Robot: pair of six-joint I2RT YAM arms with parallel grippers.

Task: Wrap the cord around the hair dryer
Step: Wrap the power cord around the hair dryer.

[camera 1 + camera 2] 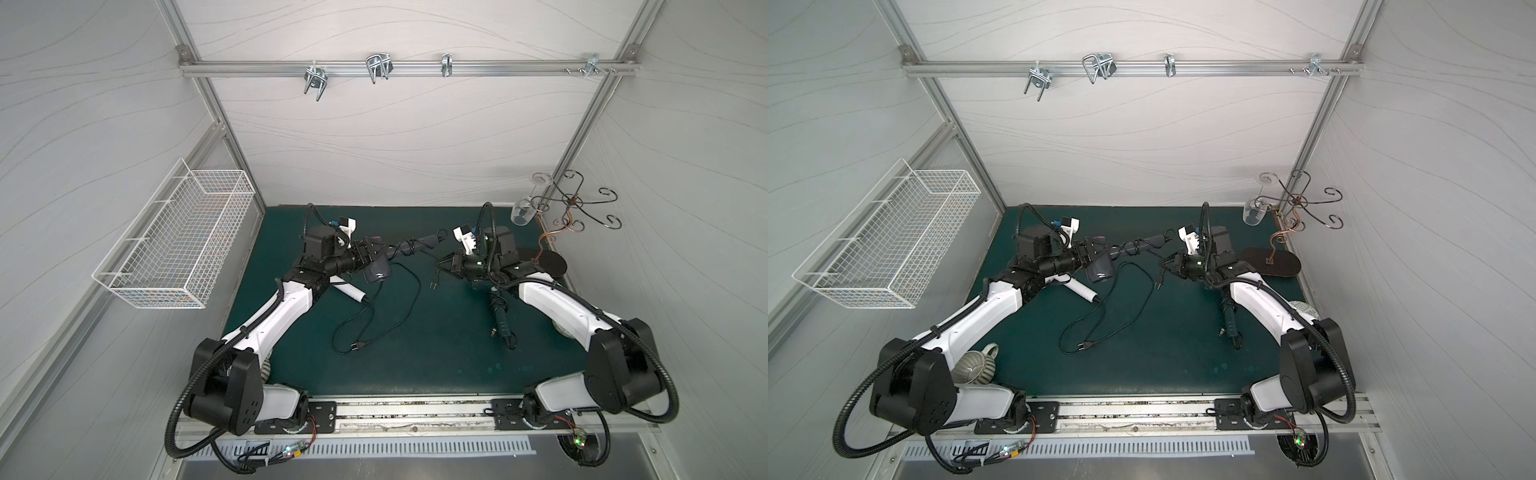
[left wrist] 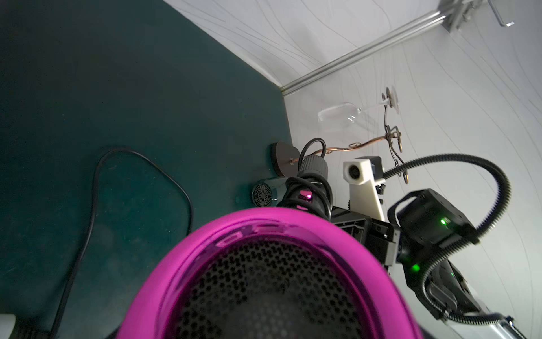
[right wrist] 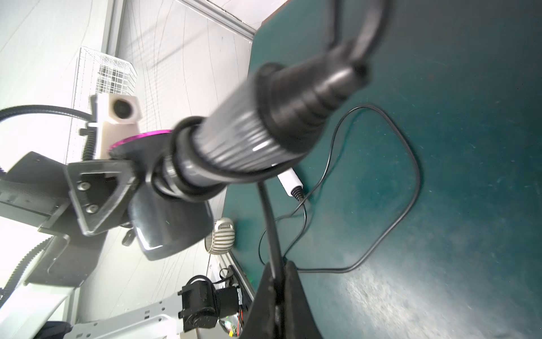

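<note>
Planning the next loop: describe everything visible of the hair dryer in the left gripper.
The hair dryer is glossy black plastic with a magenta rear ring around a perforated grille. The left gripper clamps its body above the mat. Its ribbed handle points toward the right gripper, which pinches the cord beyond a few loops around the handle.

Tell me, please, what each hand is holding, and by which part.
The left hand grips the dryer by its body; the right hand pinches the cord close to its plug.
</note>
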